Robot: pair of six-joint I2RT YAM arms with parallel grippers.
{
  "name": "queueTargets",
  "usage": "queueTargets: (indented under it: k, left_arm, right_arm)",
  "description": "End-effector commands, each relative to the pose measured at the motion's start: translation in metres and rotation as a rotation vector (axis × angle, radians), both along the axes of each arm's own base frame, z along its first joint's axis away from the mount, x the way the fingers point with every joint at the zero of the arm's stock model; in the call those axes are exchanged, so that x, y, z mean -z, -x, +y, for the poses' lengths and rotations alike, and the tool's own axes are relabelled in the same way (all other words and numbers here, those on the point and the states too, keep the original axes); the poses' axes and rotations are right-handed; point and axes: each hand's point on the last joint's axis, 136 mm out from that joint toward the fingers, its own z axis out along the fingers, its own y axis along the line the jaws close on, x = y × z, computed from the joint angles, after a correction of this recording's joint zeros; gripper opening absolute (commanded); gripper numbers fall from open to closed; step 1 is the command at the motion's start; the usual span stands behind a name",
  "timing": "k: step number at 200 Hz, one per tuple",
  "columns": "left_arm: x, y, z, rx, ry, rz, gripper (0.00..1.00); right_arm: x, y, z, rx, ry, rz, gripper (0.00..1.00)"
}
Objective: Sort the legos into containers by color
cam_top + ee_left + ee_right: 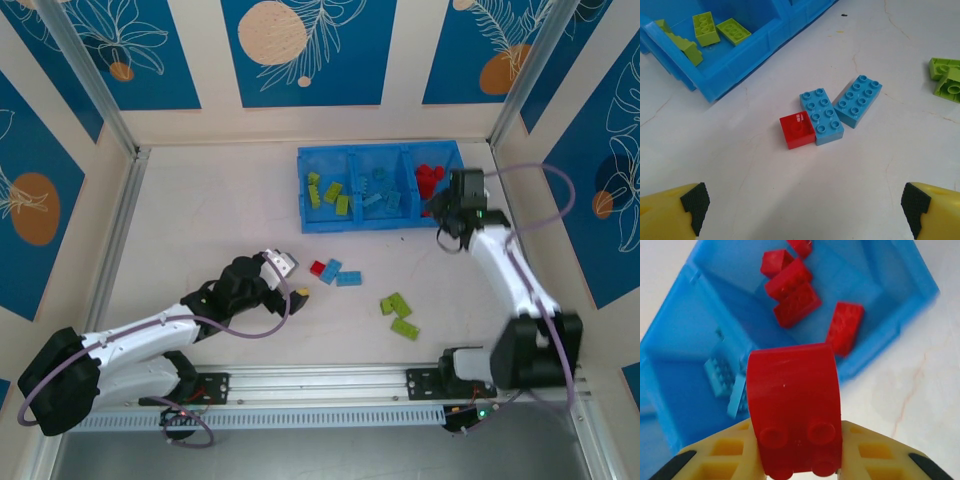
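Right pincer point(797, 465) grips a curved red brick point(792, 405) above the blue tray point(902, 305), near its red pile point(790, 285); left pincer point(805, 210) hangs wide open, empty, before loose bricks point(821, 116).

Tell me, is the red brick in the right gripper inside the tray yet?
Out: right gripper holds red brick above the blue tray.

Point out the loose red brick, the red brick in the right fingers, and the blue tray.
loose red brick point(796, 131): left wrist view, centre of its top face.
held red brick point(792, 410): right wrist view, middle of its curved face.
blue tray point(740, 62): left wrist view, its near outer wall.
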Motion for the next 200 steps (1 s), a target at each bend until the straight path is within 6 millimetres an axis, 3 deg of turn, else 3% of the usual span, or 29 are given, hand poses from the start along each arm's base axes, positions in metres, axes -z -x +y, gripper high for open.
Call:
queueTargets:
  k: [1,17,35,53,74,97,122,159,177,200]
  left_arm:
    - [-0.016,-0.004,-0.002,-0.003,0.002,-0.051,1.00]
    - [-0.015,-0.005,0.000,-0.008,-0.005,-0.056,1.00]
    - [-0.015,-0.006,0.001,-0.013,-0.011,-0.058,1.00]
    - [-0.017,-0.007,0.000,-0.019,0.003,-0.067,1.00]
    - [-0.021,-0.010,0.001,-0.047,0.035,-0.067,1.00]
    - [-0.022,-0.018,0.011,-0.143,0.016,-0.033,1.00]
    - [-0.032,-0.023,0.017,-0.216,0.020,0.012,1.00]
    - [-0.034,-0.021,0.009,-0.297,0.048,0.227,1.00]
    - [-0.026,-0.022,0.003,-0.336,0.010,0.338,1.00]
    - [-0.012,-0.025,-0.011,-0.340,-0.038,0.438,0.99]
  right_arm:
    - [0.010,-0.041,-0.002,-0.066,-0.003,0.049,0.21]
    - [0.018,-0.063,-0.007,-0.054,-0.004,0.121,0.26]
    - [0.014,-0.078,-0.011,-0.061,0.002,0.165,0.46]
    - [-0.004,-0.076,-0.010,-0.066,0.005,0.156,0.59]
    - [-0.032,-0.060,0.001,-0.082,-0.016,0.072,0.62]
    - [-0.058,-0.023,0.031,-0.172,-0.019,-0.026,0.62]
    - [-0.073,0.032,0.095,-0.412,-0.032,-0.107,0.62]
    - [-0.072,0.127,0.191,-0.849,-0.110,-0.153,0.63]
    - [-0.062,0.161,0.210,-0.939,-0.133,-0.105,0.63]
    - [-0.046,0.185,0.218,-0.961,-0.126,-0.026,0.63]
